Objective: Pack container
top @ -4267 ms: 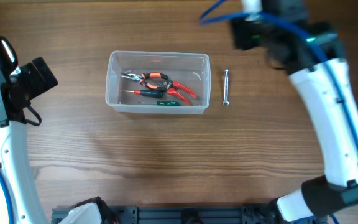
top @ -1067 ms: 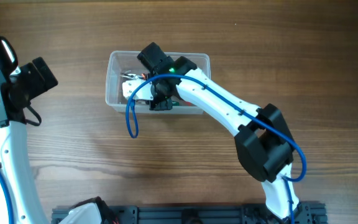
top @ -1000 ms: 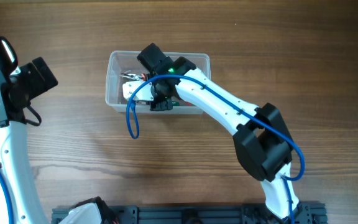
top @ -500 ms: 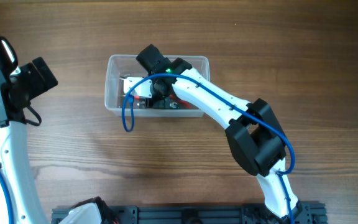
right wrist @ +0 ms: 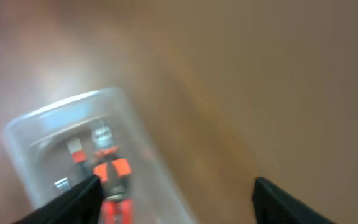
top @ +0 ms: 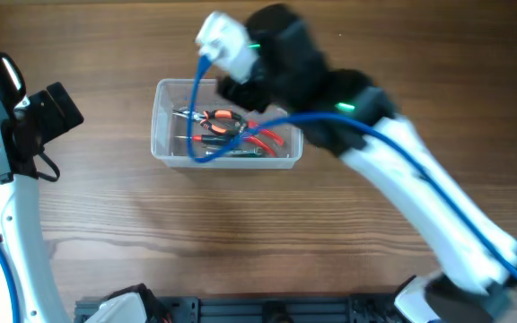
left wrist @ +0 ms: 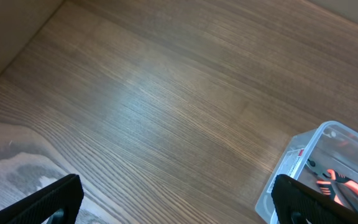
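The clear plastic container (top: 165, 135) stands on the wooden table left of centre and holds red-and-orange pliers (top: 240, 126) and a dark-handled screwdriver (top: 223, 148). My right arm (top: 276, 63) is raised high over the container's far right part and is motion-blurred. In the right wrist view my right gripper (right wrist: 179, 199) is open and empty, with the blurred container (right wrist: 48, 121) and pliers (right wrist: 110, 177) below at the left. My left gripper (left wrist: 179, 208) is open and empty over bare table, left of the container (left wrist: 303, 155).
The left arm (top: 25, 126) sits at the table's left edge. The right arm's blue cable (top: 196, 117) hangs down across the container. A dark rail (top: 258, 309) runs along the table's front edge. The arm hides the table just right of the container.
My right arm, reaching down into the container half a second ago, has risen out of it and swung up and back. The tools in the container show again. The left arm has not moved.
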`<control>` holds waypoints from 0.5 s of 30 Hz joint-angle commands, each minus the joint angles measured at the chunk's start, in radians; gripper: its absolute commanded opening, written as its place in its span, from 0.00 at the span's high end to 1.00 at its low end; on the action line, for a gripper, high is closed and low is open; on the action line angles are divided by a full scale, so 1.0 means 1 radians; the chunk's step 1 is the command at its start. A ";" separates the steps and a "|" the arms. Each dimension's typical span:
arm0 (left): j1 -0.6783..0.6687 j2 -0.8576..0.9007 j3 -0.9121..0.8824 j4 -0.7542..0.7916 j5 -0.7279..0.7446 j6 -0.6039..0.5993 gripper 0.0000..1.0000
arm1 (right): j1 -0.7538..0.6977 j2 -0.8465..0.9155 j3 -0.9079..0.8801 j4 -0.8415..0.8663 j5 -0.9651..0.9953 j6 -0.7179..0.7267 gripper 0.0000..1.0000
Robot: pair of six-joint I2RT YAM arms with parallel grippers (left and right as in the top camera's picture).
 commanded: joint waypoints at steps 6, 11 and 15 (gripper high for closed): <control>0.006 0.003 0.003 0.002 -0.009 -0.020 0.00 | -0.154 -0.252 0.007 -0.012 0.207 0.097 0.00; 0.006 0.003 0.003 0.002 -0.009 -0.020 0.00 | -0.157 -0.303 0.007 -0.031 0.165 0.100 0.00; 0.006 0.003 0.003 0.002 -0.009 -0.020 0.00 | -0.157 -0.301 0.003 -0.035 0.166 0.097 0.00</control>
